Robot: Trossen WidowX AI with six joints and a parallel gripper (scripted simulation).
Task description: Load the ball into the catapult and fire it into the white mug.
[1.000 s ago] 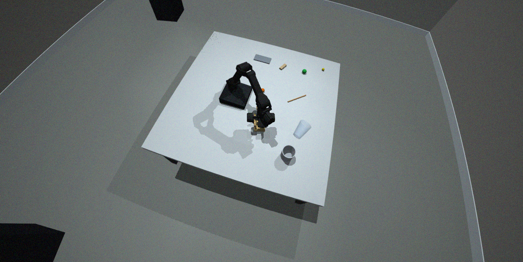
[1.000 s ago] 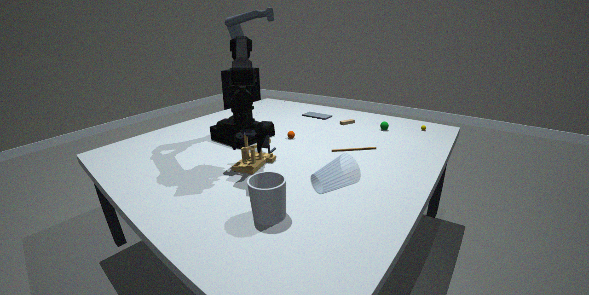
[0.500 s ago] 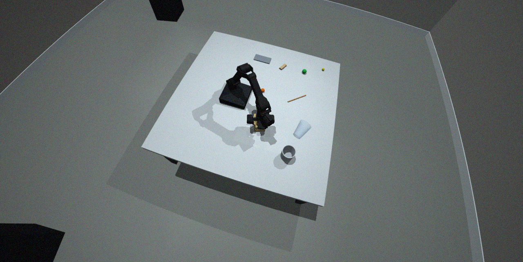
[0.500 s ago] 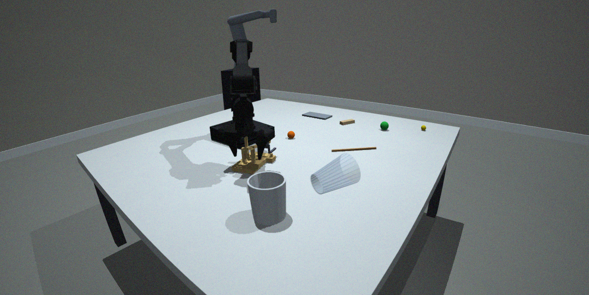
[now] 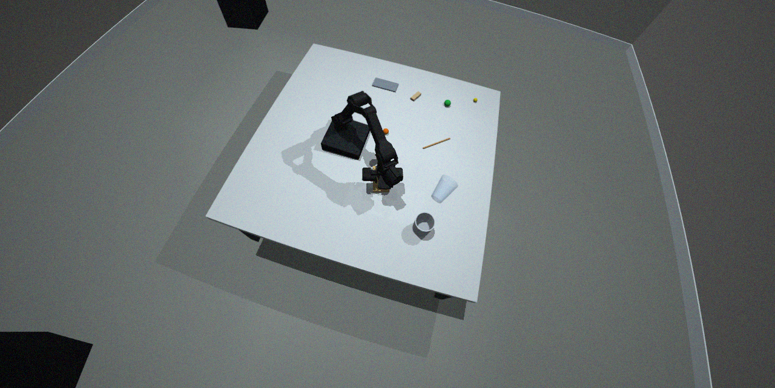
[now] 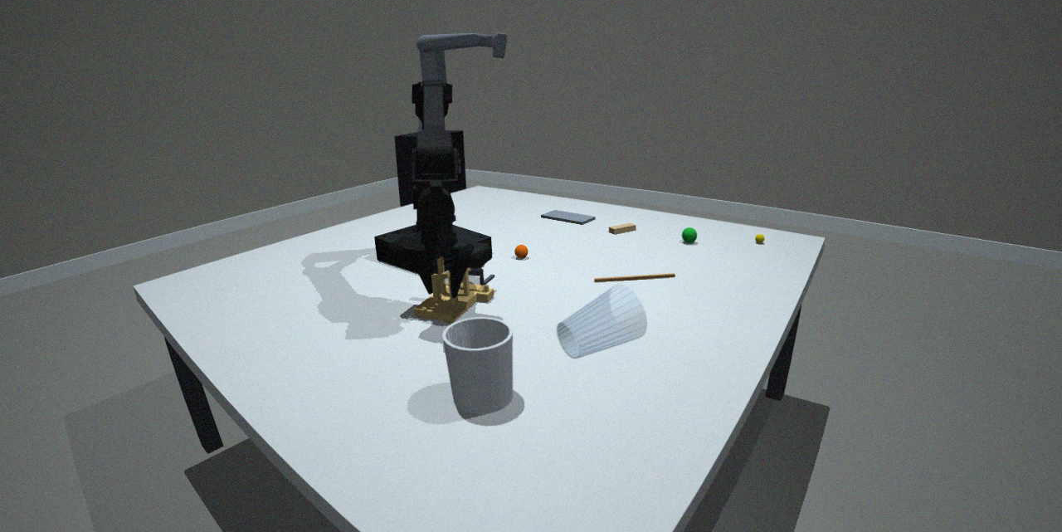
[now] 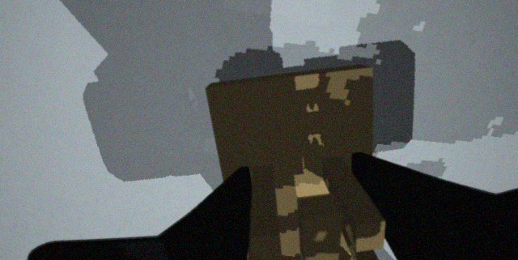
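Note:
The wooden catapult [image 5: 379, 189] [image 6: 447, 304] [image 7: 283, 122] stands on the white table [image 5: 325, 233] [image 6: 297, 380], in front of the arm's base. My gripper [image 5: 380, 178] [image 6: 450, 270] [image 7: 300, 169] is down over it, and in the wrist view the fingers sit either side of its upright wooden parts. The white mug [image 5: 423, 223] [image 6: 479, 373] stands upright nearer the table's front edge, beyond the catapult. An orange ball [image 5: 385, 130] [image 6: 521, 251] lies on the table beside the arm, apart from the catapult. Whether a ball sits in the catapult is hidden.
A ribbed white cup [image 5: 444, 188] [image 6: 601, 320] lies on its side right of the catapult. A thin stick [image 5: 436, 143] [image 6: 635, 277], a green ball [image 5: 447, 102] [image 6: 689, 234], a yellow ball [image 5: 475, 99] [image 6: 759, 238], a wooden block [image 5: 415, 95] [image 6: 622, 228] and a grey slab [image 5: 385, 83] [image 6: 567, 217] lie further back.

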